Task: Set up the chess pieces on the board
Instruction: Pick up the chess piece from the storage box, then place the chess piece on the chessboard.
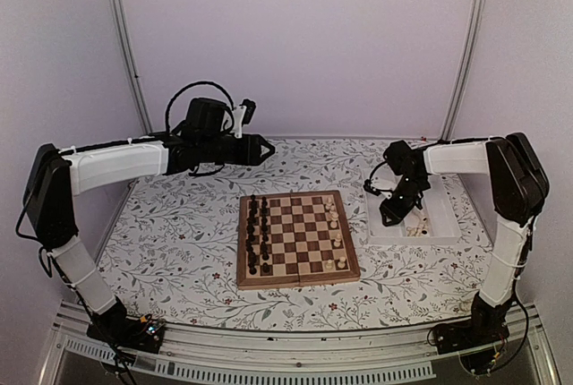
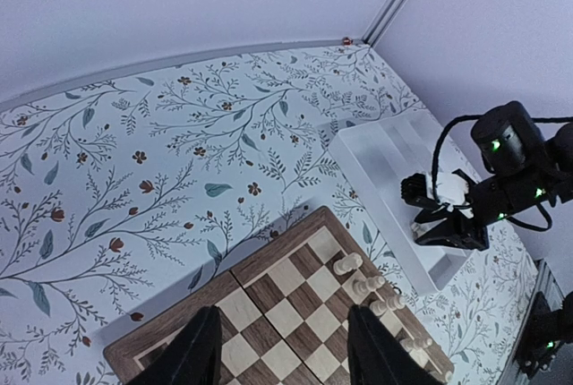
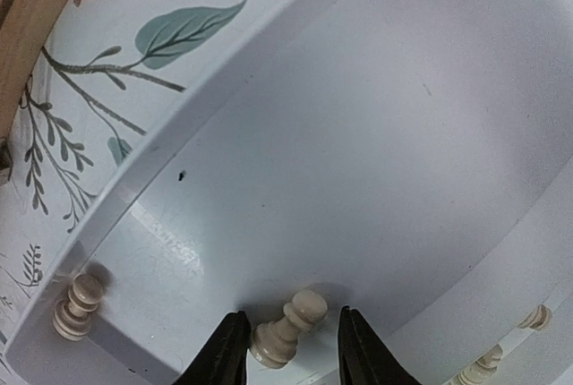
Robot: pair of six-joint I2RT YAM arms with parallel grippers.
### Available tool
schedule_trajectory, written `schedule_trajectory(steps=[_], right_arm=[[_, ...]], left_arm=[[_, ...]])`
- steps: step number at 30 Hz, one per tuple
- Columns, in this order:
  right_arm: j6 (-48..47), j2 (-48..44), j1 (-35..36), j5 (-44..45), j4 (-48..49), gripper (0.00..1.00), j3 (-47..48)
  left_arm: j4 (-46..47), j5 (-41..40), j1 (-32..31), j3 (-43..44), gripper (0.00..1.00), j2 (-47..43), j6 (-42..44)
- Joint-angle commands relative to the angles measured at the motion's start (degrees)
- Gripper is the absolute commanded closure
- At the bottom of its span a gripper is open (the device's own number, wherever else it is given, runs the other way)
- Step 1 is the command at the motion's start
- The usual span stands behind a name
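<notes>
I can read no text, label, brand name, number or sign in any of my three camera views.
</notes>
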Motion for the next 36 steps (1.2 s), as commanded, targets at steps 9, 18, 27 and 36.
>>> schedule_trajectory(steps=[9, 18, 27, 36], right_arm=[[0.39, 0.17, 0.18, 1.13, -0.94, 0.78, -1.23], [-0.95, -2.7, 0.13, 0.41, -0.71, 0.94, -0.43], [-9.36, -18.89, 0.18, -24.15, 5.22, 0.95, -2.15], [-12.41, -25.01, 3.12, -35.58, 7.63, 0.93, -1.14]], left_arm=[[-0.16, -0.1, -0.7, -0.52, 0.5, -0.78, -0.18], [2.13, 3.11, -0.75, -1.28, 0.49, -0.94, 0.05], [11.76, 16.09, -3.55, 1.45, 0.5, 4.04, -5.31], [21.55, 26.19, -7.83, 6.05, 0.51, 12.31, -14.36]])
